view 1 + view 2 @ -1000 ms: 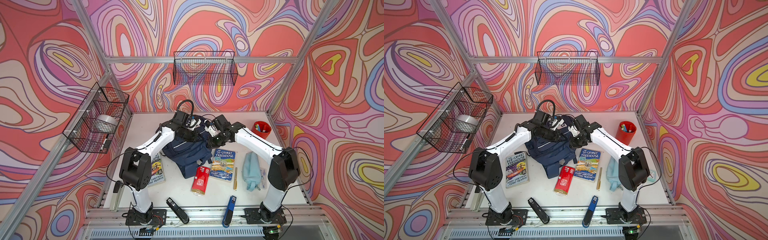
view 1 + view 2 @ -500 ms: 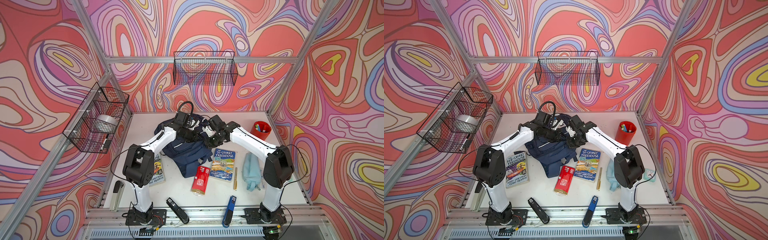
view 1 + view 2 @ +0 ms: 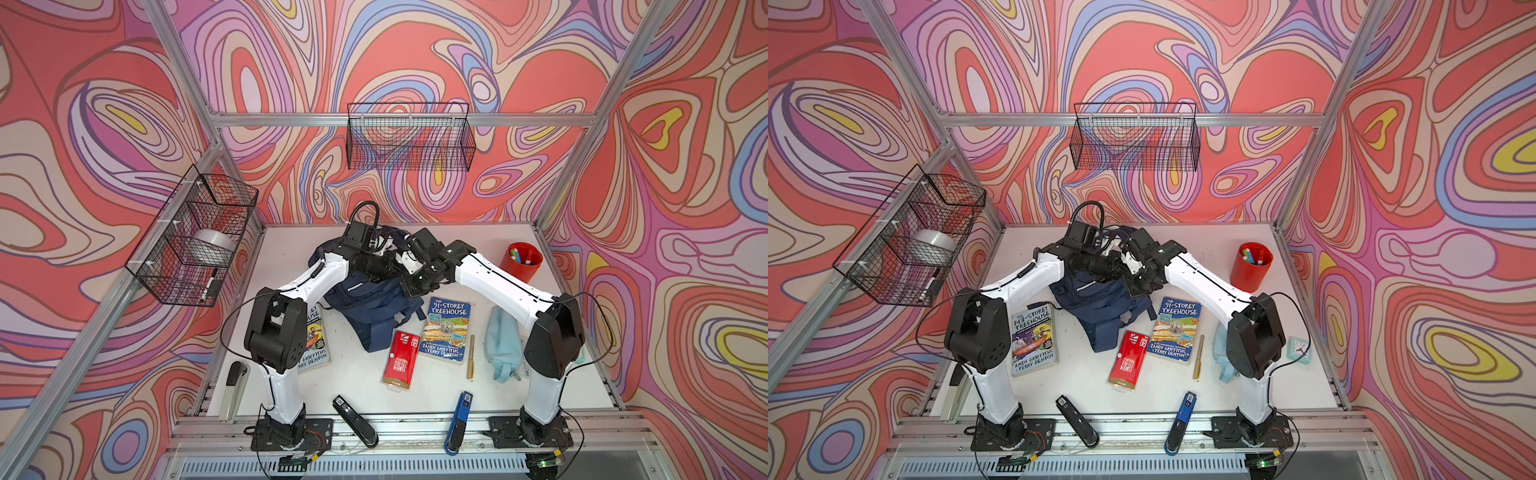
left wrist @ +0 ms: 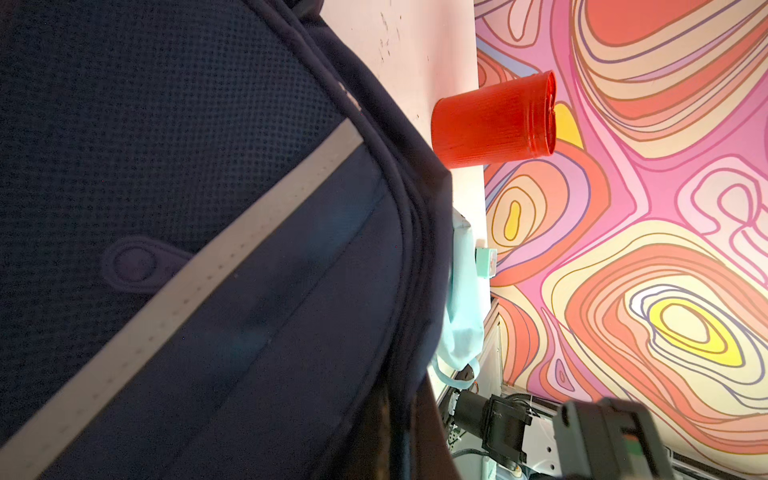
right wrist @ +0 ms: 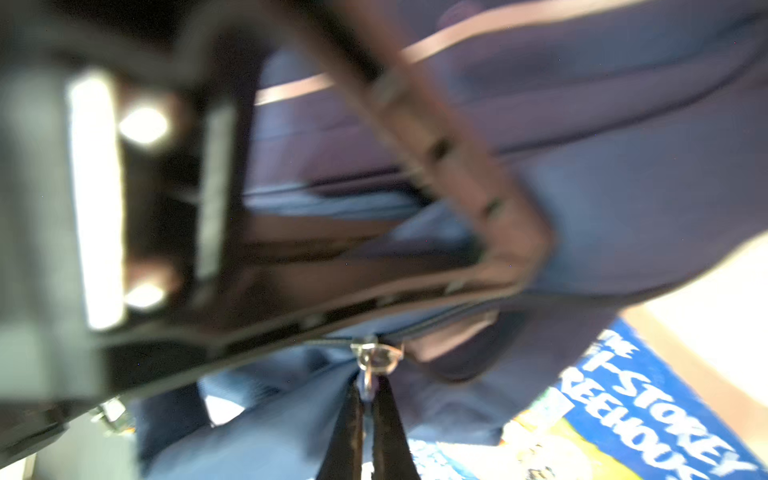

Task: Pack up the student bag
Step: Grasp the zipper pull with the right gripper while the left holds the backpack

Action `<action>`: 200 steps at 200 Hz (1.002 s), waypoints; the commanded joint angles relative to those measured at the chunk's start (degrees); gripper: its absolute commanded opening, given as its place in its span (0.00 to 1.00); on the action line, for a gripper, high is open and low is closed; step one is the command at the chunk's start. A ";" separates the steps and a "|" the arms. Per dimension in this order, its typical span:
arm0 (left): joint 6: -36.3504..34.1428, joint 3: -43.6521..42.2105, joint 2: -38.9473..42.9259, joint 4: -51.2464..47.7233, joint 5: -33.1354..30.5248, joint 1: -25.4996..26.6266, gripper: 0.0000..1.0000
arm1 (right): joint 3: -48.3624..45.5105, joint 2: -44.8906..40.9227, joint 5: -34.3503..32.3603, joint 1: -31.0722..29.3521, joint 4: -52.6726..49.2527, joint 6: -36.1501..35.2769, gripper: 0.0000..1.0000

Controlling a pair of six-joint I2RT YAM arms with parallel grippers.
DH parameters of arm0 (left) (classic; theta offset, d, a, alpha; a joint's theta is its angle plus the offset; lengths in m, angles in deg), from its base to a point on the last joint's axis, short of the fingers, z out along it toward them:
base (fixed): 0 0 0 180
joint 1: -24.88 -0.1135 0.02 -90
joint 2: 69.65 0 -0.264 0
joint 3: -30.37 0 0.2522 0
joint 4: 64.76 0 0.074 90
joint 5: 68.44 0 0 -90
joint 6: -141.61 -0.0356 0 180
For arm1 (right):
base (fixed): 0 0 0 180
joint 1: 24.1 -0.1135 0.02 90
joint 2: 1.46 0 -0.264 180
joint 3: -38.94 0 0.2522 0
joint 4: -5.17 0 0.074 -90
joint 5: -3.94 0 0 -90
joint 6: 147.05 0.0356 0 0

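Zipper pull (image 5: 370,361) of the student bag (image 3: 365,307), centre frame, sits pinched between right fingers (image 5: 345,432); left fingers (image 3: 386,266) clenched at its top, grasp hidden.

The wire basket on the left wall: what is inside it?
The wire basket holds a grey tape roll and, nearer the camera, a black-and-white marker. The mesh is see-through, but the tape roll covers whatever lies beneath it.
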 commanded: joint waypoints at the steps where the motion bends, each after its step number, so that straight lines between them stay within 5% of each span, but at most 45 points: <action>1: 1.35 0.65 0.09 10.42 -1.71 0.25 0.00 | 1.19 -0.52 11.91 -4.60 3.98 4.52 0.00; 86: 11.04 -2.86 0.07 22.12 0.26 -0.14 0.00 | 0.54 5.44 3.05 -15.06 15.21 12.98 0.00; 134: 13.65 -5.47 0.77 25.87 1.11 -0.54 0.00 | -9.99 2.58 -3.88 -15.39 27.75 16.22 0.00; 200: 11.63 -5.97 0.55 23.34 -2.11 -0.88 0.00 | -18.65 1.81 -0.32 -14.46 37.12 17.37 0.00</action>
